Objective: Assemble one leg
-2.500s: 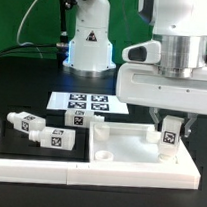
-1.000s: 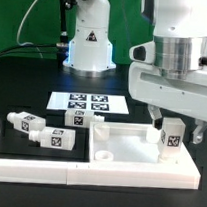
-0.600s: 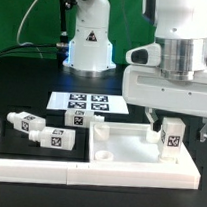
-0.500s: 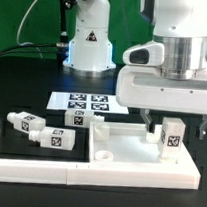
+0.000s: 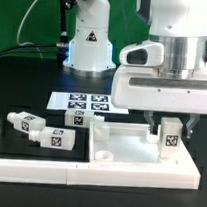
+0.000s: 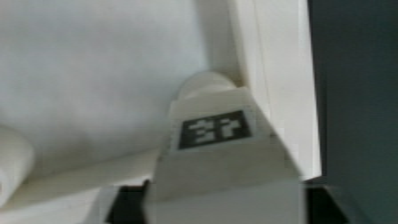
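Jaws flanking leg, upright on panel

The leg looks like smooth, matt white plastic, with a flat printed black-and-white tag on its side. The square panel under it is the same matt white. The tabletop is a dull, matt black, and the robot's casing has a slightly glossy white shell.

The leg stands upright, a stubby white peg. Its black-and-white tag faces out; in the wrist view it tapers
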Tool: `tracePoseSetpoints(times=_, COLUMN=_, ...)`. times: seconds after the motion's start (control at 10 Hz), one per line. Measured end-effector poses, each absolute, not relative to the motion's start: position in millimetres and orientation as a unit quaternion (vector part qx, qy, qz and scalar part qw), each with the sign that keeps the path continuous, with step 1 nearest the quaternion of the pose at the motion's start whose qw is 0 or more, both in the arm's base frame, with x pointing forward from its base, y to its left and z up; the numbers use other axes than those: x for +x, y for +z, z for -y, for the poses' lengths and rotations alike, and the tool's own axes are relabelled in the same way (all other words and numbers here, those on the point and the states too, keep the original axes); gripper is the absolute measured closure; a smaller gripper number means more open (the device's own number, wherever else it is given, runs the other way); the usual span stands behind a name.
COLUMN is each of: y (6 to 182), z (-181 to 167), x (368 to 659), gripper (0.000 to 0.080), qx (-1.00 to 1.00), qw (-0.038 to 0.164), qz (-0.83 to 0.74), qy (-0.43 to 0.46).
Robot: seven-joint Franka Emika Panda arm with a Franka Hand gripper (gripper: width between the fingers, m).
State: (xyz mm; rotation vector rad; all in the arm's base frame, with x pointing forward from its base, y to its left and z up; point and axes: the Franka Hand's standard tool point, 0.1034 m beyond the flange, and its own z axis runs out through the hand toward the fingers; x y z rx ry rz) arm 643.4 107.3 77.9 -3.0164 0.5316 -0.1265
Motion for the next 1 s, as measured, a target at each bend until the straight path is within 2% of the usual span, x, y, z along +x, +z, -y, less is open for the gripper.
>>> tracePoseSetpoints(times=0.1, y=77.8, z=-107.0, x=643.4, gripper=0.0514, qx=-0.978, qw=0.039, qz=-0.202, qy=-0.04)
tracePoseSetpoints(times=0.3, y=77.3, z=-106.8, x=642.6, gripper=0.0514, qx=-0.953, qw=0.04, qz=-0.299, qy=-0.036)
tracePoseSetpoints(times=0.6, y=77.1, z=-108.1, x=639.7, gripper=0.0514, qx=-0.85, qw=0.032, qz=-0.526, qy=-0.03)
tracePoseSetpoints(times=0.8, y=76.9, z=-110.1, x=639.1, gripper=0.0514, qx=-0.741, qw=0.038, qz=-0.67, qy=-0.025)
tracePoseSetpoints(times=0.9, y=77.0, z=-109.9, x=639.8, gripper=0.0513, qx=-0.681, qw=0.048, qz=-0.731, qy=-0.022)
tracePoseSetpoints(times=1.0, y=77.0, z=-109.6, x=639.2, gripper=0.0513, qx=-0.679, qw=0.05, qz=-0.732, qy=-0.024)
